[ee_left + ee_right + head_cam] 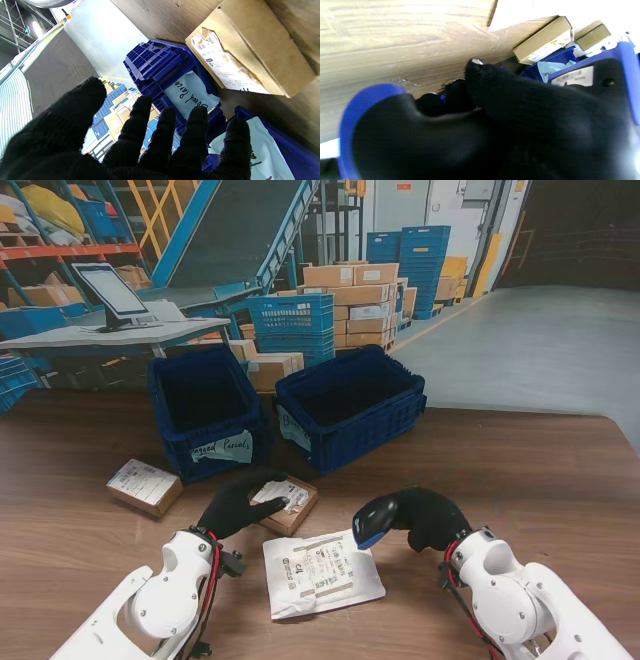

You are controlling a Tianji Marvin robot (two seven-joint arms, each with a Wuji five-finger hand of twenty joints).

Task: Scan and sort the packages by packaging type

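1. Warehouse floor, stacked cartons and blue crates fill the background beyond a brown wooden counter [520, 470].
2. Nearest to me on the counter lies a white poly mailer [320, 572], flat, with its printed label facing up.
3. Just to the right of the mailer, the right robot hand [425, 518] is wrapped around a black and blue barcode scanner [373, 523]; the scanner's head hangs over the mailer's right corner. In the right wrist view the gloved fingers [510, 100] are curled tight on the scanner body [607, 77].
4. Just beyond the mailer's far-left side sits a small cardboard box [290, 502] with a white label. The left robot hand [235, 502] reaches over this box with fingers spread and grips nothing; whether the fingertips touch the box cannot be told.
5. The left wrist view shows those splayed gloved fingers [140, 130] with space between them.
6. A second cardboard box [145, 486], also labelled, lies well to the left on the counter, apart from the rest.
7. Farther from me stand two dark blue bins: the left bin [205, 410] carries a pale handwritten tag on its near wall, and the right bin [350, 405] has a similar tag at its near-left corner. The two bins sit just beside each other.
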